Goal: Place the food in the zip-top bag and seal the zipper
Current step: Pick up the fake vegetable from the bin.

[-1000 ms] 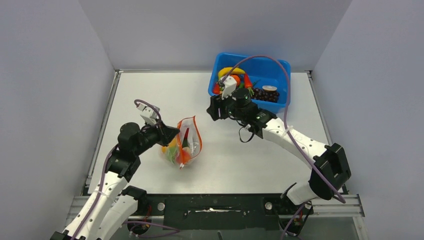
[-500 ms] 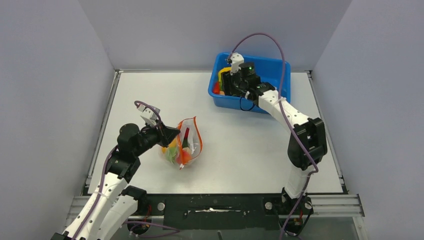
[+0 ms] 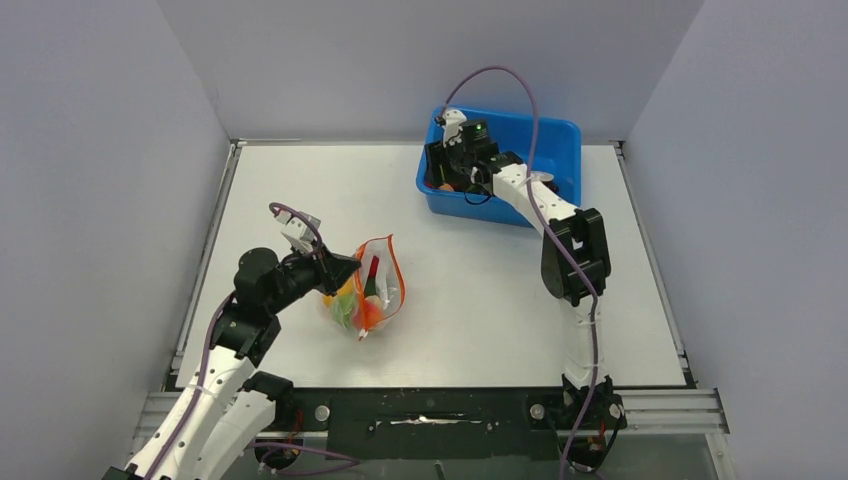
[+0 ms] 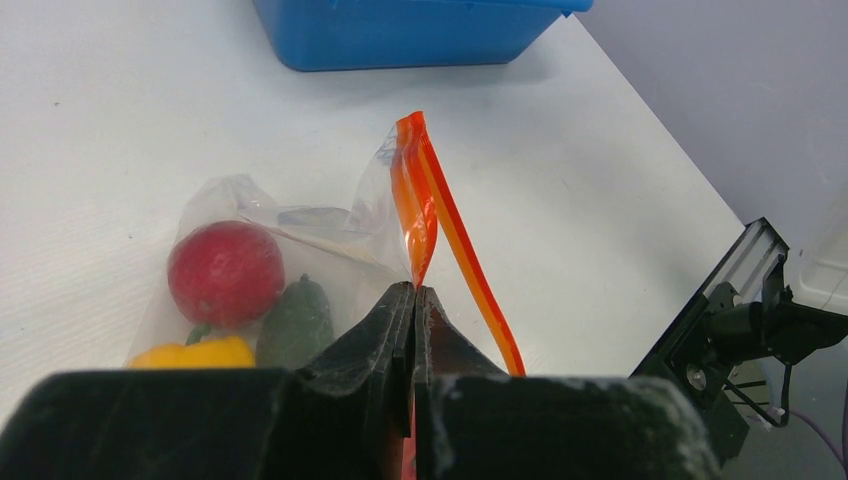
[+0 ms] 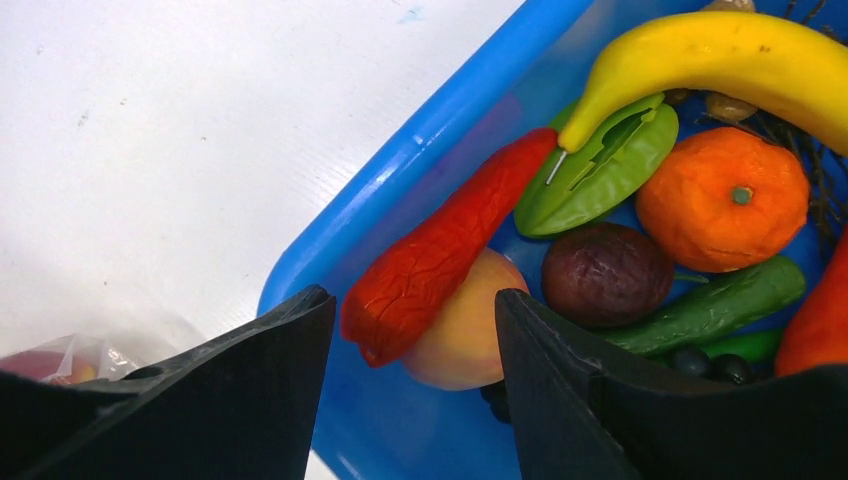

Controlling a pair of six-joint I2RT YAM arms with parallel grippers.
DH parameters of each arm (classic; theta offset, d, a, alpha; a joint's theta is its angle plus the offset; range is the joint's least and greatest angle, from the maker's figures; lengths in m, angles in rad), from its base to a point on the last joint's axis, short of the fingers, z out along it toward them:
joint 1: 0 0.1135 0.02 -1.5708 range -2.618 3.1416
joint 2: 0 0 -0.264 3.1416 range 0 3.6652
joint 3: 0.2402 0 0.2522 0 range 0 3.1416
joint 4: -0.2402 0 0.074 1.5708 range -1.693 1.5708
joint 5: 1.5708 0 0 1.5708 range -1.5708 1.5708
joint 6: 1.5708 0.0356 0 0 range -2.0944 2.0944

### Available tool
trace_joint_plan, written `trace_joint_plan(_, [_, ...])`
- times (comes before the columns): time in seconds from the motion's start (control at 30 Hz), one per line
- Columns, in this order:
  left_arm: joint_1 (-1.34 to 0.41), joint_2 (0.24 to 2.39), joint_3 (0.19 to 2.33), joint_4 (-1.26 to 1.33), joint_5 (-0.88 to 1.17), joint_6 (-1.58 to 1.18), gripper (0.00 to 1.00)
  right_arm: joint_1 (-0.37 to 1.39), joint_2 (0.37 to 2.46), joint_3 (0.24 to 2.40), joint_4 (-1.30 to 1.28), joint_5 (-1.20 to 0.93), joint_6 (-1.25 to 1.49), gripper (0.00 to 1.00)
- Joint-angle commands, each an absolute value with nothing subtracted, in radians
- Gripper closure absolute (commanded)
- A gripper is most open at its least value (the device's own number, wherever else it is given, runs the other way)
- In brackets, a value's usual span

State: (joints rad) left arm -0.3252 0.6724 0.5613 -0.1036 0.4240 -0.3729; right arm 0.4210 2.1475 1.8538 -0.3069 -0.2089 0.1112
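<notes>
The clear zip-top bag lies mid-table with its mouth held up. Its orange-red zipper is parted. My left gripper is shut on one lip of the zipper. In the bag lie a red apple, a dark green piece and a yellow pepper. My right gripper is open above the near-left corner of the blue bin. Between its fingers show a peach and a red chilli.
The bin also holds a banana, a green pea pod, an orange, a dark brown fruit and a cucumber. Grey walls close in the white table on three sides.
My right arm has moved in and down over the blue bin and now hangs over its left corner. My left gripper has kept its hold on the bag.
</notes>
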Motion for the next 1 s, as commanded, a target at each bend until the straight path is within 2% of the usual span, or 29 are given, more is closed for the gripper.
trace_joint_plan(0.0, [-0.320, 0.666, 0.575, -0.033, 0.443, -0.357, 1.00, 0.406, 2.185, 1.954, -0.311, -0.273, 0.151, 0.39])
trace_joint_plan(0.43, [-0.319, 0.649, 0.572, -0.031, 0.433, -0.354, 1.00, 0.402, 2.274, 2.011, -0.400, -0.256, 0.186, 0.41])
trace_joint_plan(0.67, [-0.319, 0.640, 0.568, -0.031, 0.423, -0.354, 1.00, 0.398, 2.291, 2.042, -0.377, -0.246, 0.205, 0.57])
trace_joint_plan(0.83, [-0.319, 0.643, 0.569, -0.031, 0.420, -0.353, 1.00, 0.393, 2.264, 2.025, -0.347, -0.234, 0.219, 0.73])
trace_joint_plan(0.97, [-0.319, 0.643, 0.569, -0.031, 0.420, -0.353, 1.00, 0.390, 2.215, 1.960, -0.300, -0.215, 0.224, 0.79])
